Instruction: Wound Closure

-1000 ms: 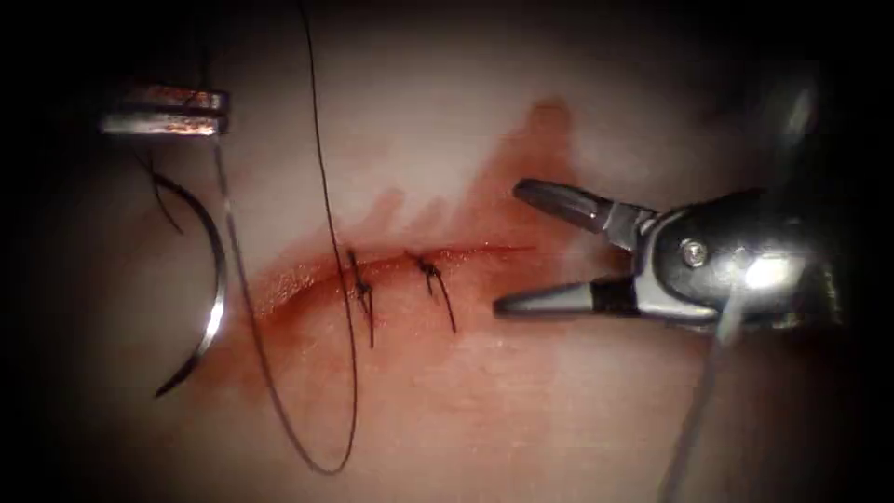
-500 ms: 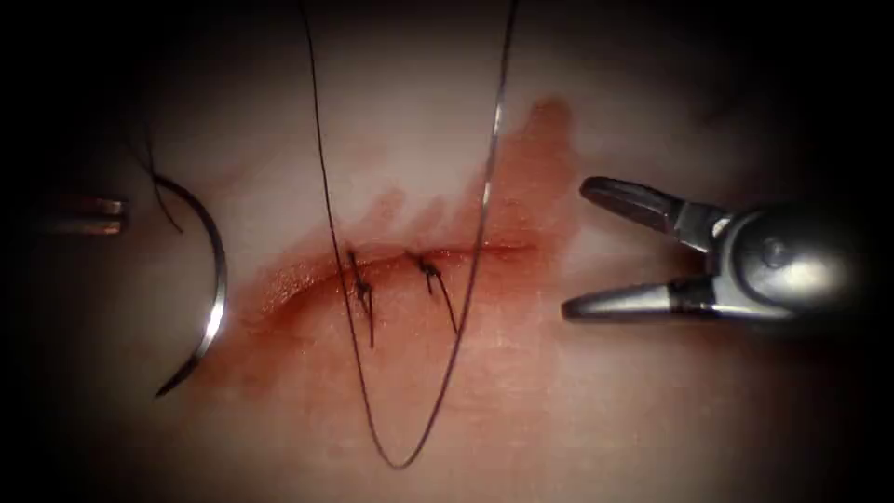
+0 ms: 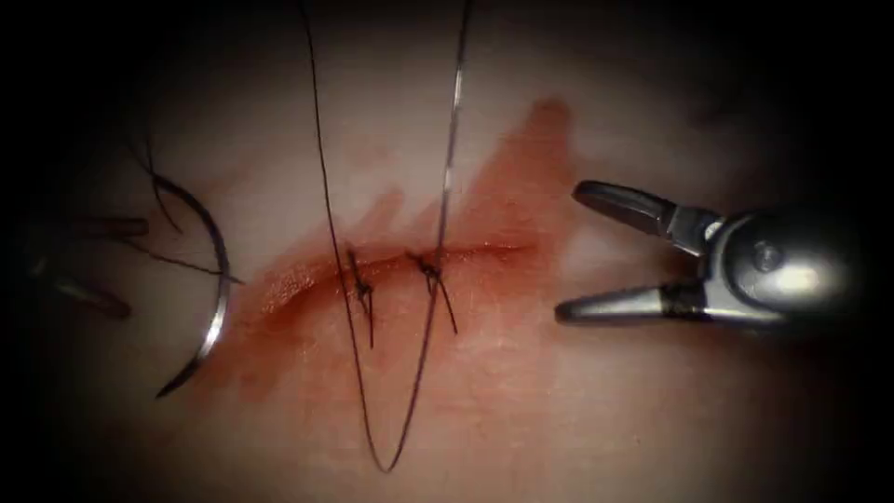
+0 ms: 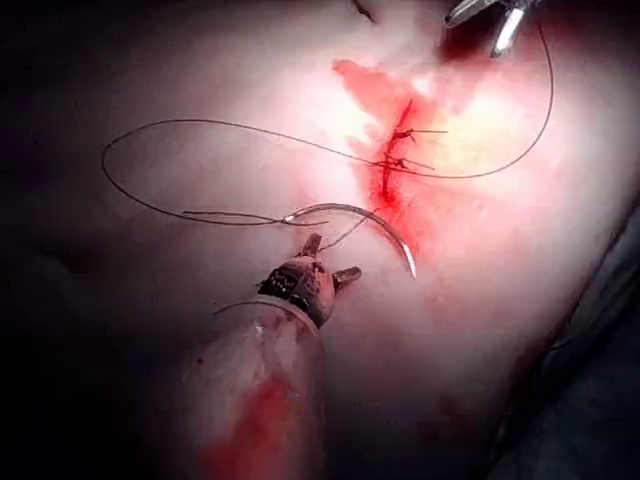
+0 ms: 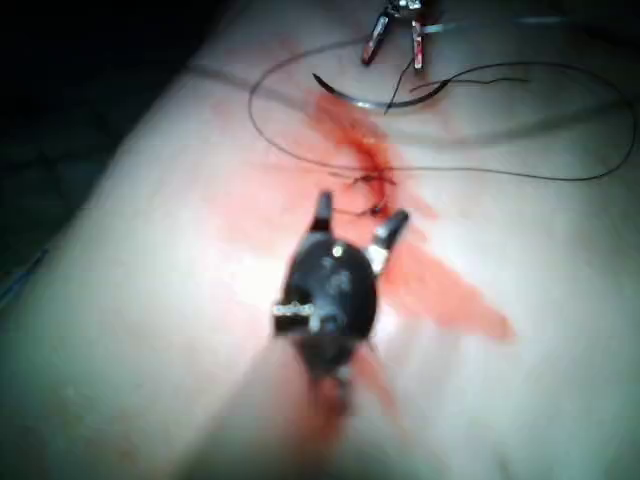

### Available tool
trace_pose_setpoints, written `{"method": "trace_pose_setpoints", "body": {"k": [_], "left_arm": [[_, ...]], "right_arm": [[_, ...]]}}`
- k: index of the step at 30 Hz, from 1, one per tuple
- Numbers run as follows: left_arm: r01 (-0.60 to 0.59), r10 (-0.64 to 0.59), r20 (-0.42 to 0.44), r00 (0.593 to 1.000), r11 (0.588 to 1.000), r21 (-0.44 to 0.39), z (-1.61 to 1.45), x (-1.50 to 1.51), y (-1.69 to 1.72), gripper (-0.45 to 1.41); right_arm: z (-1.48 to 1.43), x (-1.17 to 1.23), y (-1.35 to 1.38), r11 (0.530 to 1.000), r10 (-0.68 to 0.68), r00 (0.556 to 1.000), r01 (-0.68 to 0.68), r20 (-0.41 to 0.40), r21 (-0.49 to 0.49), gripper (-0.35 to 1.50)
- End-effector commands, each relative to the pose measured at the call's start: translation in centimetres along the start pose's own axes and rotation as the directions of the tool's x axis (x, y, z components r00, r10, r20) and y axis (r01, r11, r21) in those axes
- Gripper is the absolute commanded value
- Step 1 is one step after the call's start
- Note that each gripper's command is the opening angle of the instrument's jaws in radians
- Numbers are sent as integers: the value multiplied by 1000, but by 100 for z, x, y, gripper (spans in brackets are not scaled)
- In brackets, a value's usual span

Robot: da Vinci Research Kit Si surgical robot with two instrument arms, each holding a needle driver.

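The curved needle [image 3: 220, 279] lies free on the tissue [image 3: 577, 410], left of the cut [image 3: 484, 250], held by neither tool and not in the tissue. My left tool [image 3: 135, 265] sits just left of it with jaws spread and nothing gripped; a short strand of thread [image 3: 186, 263] runs from between its jaws across the needle. The left wrist view shows the same open jaws [image 4: 330, 258] beside the needle [image 4: 370, 215]. My right tool [image 3: 570, 251] stands wide open and empty, right of the cut. Two knotted stitches [image 3: 361, 287] [image 3: 430, 270] cross the cut.
A long loop of thread [image 3: 386, 466] hangs from the top, crosses the cut near both stitches and turns low on the tissue. Red fluid [image 3: 521, 168] stains the tissue around and above the cut. The right wrist view shows the open right jaws [image 5: 358, 215] near the stitches.
The left tool dropped from the upper left to beside the needle and opened its jaws. The thread loop swung right and narrowed. The right tool drew back to the right, still open.
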State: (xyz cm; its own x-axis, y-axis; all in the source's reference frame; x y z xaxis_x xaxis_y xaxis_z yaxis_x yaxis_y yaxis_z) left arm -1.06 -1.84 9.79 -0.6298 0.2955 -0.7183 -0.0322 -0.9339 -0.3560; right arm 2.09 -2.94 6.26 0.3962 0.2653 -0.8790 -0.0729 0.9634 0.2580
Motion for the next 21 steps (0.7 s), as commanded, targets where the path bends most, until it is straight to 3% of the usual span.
{"method": "trace_pose_setpoints", "body": {"k": [1, 5, 10, 13, 21], "left_arm": [[3, -3, 6, 1000, 1000, -1, 10, -3, 1, 66], [-14, 15, 33, 999, 1000, -13, 4, -17, -3, 34], [-6, 9, 73, 997, 999, -34, -26, -41, -8, 25], [12, -8, 75, 997, 999, -41, -36, -35, -11, 44], [117, -118, -109, 987, 993, -18, -54, 30, -10, 98]], "right_arm": [[7, -3, -4, 1000, 0, 1000, 0, -2, 2, 148], [7, -3, -5, 1000, 0, 1000, 0, -2, 2, 148], [7, -4, -4, 1000, 0, 1000, 0, 1, 3, 148], [7, -4, -4, 1000, 0, 1000, 0, 4, 4, 148], [6, -5, -4, 1000, -1, 1000, 1, 9, 6, 148]]}}
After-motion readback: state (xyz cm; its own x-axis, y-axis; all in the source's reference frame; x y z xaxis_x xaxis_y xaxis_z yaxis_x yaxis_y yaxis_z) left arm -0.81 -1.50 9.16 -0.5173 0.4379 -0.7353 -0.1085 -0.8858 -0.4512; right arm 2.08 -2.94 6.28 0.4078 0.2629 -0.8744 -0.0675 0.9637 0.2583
